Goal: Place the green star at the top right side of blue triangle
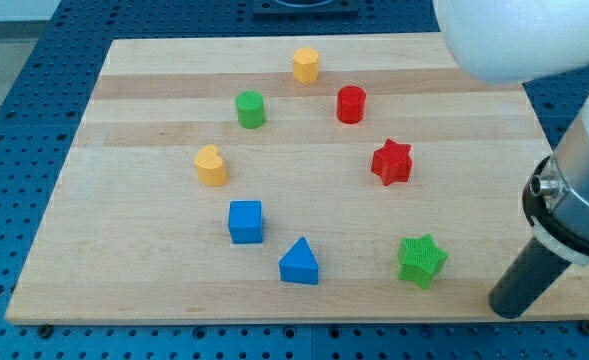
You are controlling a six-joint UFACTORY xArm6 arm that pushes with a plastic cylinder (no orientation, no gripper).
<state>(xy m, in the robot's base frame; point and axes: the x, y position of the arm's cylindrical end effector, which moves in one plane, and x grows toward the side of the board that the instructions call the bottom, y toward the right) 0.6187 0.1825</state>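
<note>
The green star lies near the view's bottom right of the wooden board. The blue triangle lies to its left, about level with it, with a clear gap between them. My tip is the lower end of the dark rod at the view's bottom right, to the right of and slightly below the green star, not touching it.
A blue cube sits up-left of the triangle. A red star lies above the green star. A yellow heart-shaped block, green cylinder, red cylinder and yellow hexagonal block lie farther up. The board's edge runs just below the triangle.
</note>
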